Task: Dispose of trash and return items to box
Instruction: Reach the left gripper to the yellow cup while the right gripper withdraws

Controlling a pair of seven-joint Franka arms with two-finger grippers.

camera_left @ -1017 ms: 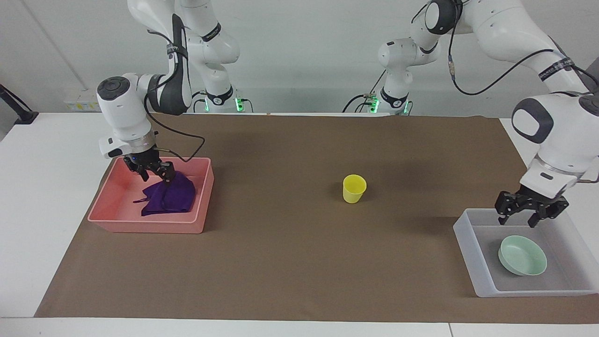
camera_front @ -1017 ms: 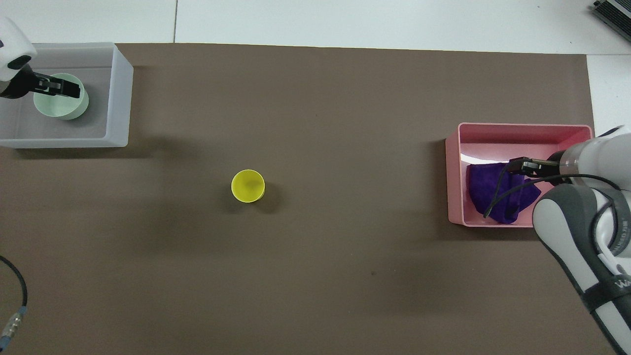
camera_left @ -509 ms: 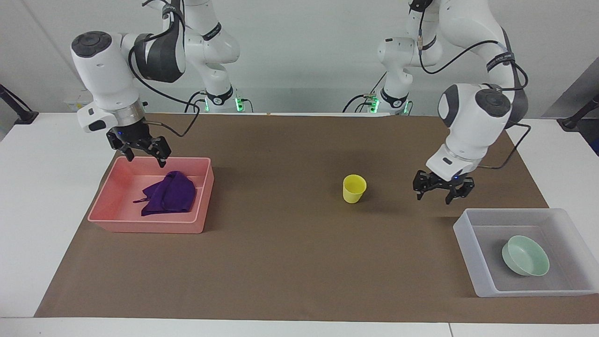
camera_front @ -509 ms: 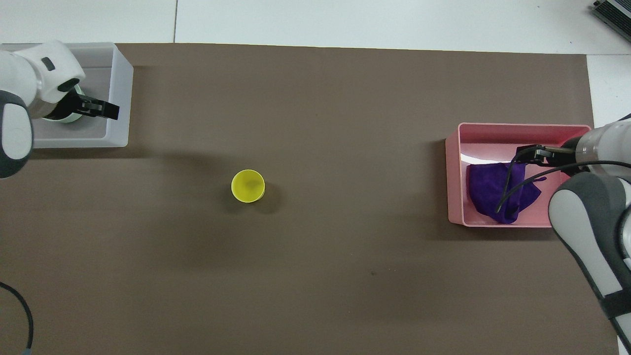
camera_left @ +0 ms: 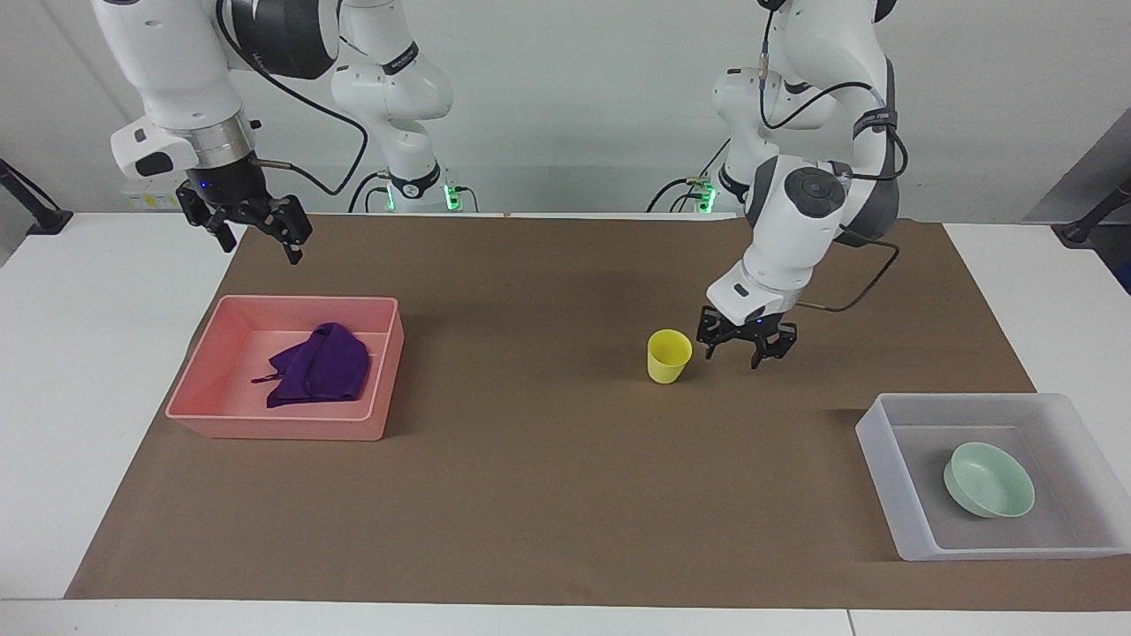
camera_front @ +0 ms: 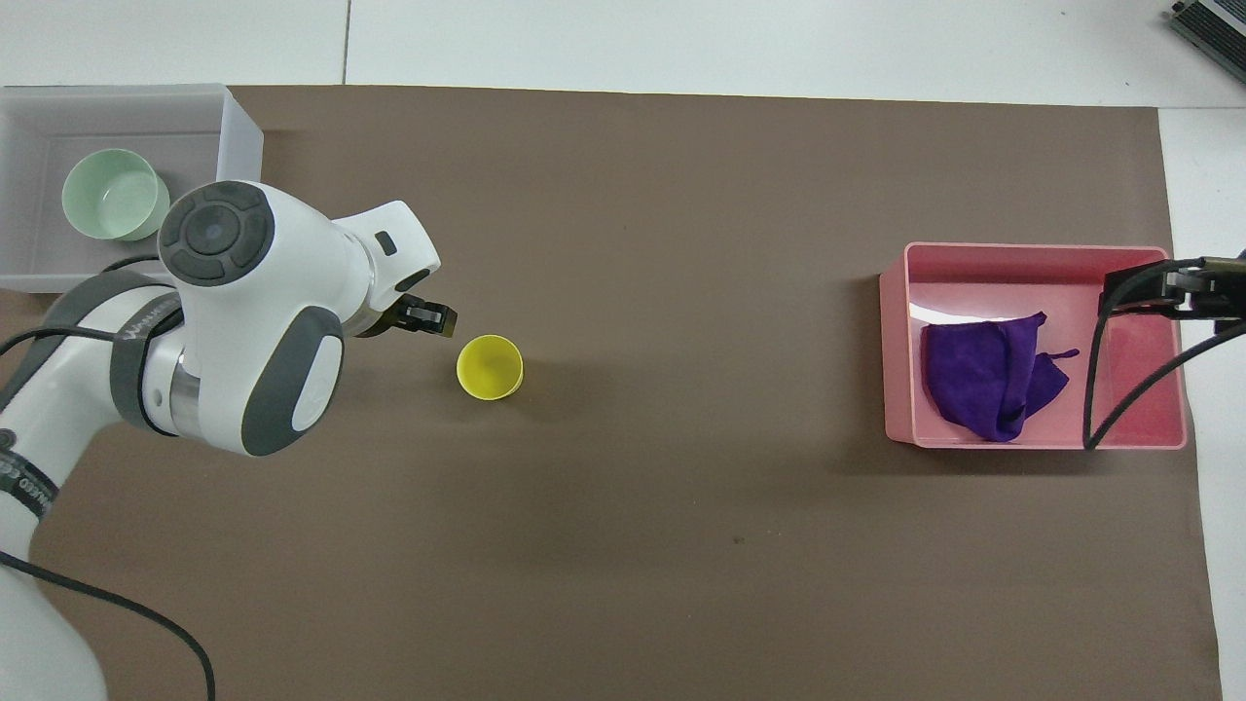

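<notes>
**Empty left gripper hanging beside the yellow cup**

The left gripper (camera_left: 747, 346) is hanging with its fingers spread and empty, just beside the yellow cup (camera_left: 669, 355), which is standing upright mid-table. The right gripper (camera_left: 252, 228) is still moving away, fingers parted and holding nothing, raised above the pink tray (camera_left: 216, 422) at its arm's end, where the purple rag (camera_left: 322, 367) is lying. The mint bowl (camera_left: 988, 480) is sitting in the translucent box (camera_left: 892, 477) near the left arm's front corner.

The cup is looking light, stiff and thin-walled, probably slick; pinching across its rim seems best. In the overhead view the left arm is hiding most of its gripper, and the box's label is not showing.
</notes>
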